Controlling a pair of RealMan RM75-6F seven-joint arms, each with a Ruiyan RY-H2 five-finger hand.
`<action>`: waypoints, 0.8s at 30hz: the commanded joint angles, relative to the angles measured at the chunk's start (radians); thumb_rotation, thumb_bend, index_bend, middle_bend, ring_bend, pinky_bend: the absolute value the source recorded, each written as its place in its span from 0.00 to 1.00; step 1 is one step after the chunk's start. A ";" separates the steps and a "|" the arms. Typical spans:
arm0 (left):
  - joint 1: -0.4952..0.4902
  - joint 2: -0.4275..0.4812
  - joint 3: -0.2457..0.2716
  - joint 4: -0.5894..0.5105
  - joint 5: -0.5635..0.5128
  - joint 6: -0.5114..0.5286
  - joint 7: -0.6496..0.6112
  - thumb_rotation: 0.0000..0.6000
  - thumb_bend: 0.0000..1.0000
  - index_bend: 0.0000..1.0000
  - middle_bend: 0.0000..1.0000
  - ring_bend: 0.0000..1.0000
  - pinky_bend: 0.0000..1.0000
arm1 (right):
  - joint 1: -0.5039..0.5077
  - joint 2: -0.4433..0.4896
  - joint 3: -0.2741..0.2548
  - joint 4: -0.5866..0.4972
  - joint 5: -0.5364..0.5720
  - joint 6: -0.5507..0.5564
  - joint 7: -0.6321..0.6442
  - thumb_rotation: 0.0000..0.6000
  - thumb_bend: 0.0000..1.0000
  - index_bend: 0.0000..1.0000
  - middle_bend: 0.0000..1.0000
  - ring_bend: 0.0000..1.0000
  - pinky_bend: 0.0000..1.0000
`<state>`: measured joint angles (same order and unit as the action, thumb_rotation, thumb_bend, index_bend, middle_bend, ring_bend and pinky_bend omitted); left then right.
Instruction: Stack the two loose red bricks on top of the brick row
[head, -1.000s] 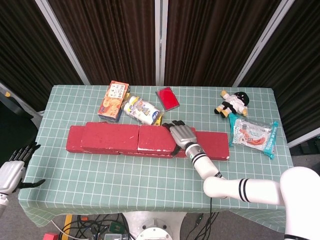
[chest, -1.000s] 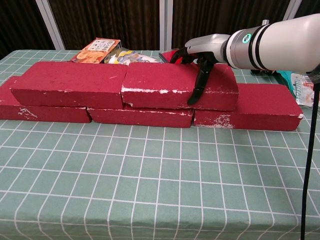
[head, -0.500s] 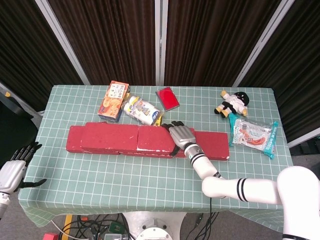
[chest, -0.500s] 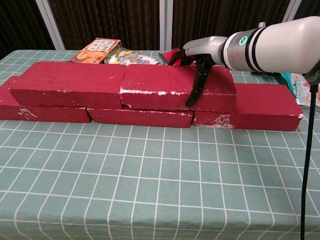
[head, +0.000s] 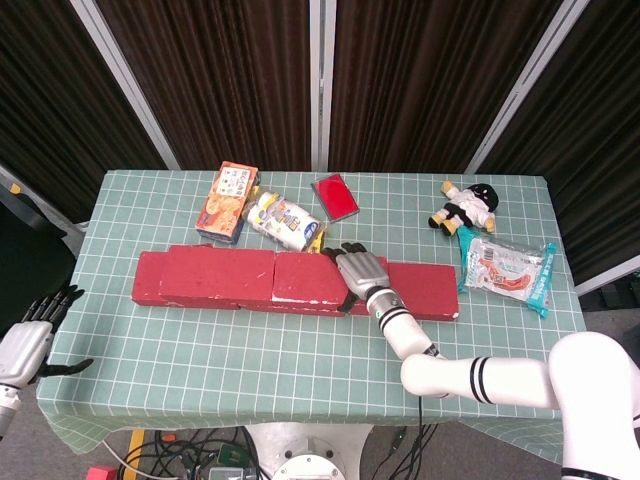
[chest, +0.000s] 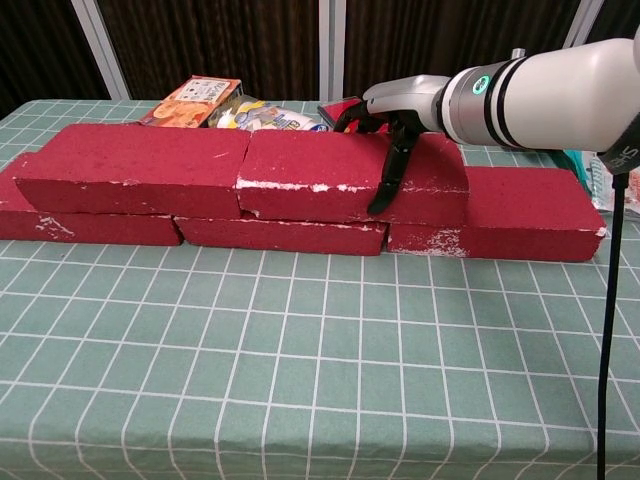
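Right hand (chest: 395, 125) grips the right-end upper brick (chest: 350, 172) from above, thumb down its front face. That brick lies lengthwise on the brick row (chest: 490, 215), end-to-end with the left upper brick (chest: 130, 167). Left hand (head: 25, 345) hangs spread, well off the tabletop (chest: 300, 370).

Red bricks (chest: 340, 175), green checked tablecloth (chest: 300, 360)

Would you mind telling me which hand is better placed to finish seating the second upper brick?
The right hand: it already grips the right upper brick atop the row, while the left hand hangs off the table's left edge.
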<state>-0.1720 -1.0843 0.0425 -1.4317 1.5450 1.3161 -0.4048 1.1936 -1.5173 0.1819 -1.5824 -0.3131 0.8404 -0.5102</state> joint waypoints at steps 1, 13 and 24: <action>-0.001 -0.001 -0.001 0.001 0.000 -0.001 0.000 1.00 0.09 0.00 0.00 0.00 0.00 | 0.001 -0.002 0.002 0.002 0.001 0.000 0.003 1.00 0.00 0.18 0.28 0.00 0.00; -0.003 -0.002 0.003 0.003 0.001 -0.007 0.000 1.00 0.09 0.00 0.00 0.00 0.00 | 0.012 -0.016 -0.009 0.013 0.027 0.001 -0.014 1.00 0.00 0.04 0.19 0.00 0.00; -0.004 -0.009 0.006 0.011 0.003 -0.012 -0.005 1.00 0.09 0.00 0.00 0.00 0.00 | 0.008 -0.012 -0.012 0.002 0.021 0.009 -0.015 1.00 0.00 0.00 0.00 0.00 0.00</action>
<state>-0.1762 -1.0937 0.0489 -1.4206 1.5480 1.3044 -0.4093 1.2022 -1.5298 0.1705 -1.5802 -0.2931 0.8497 -0.5252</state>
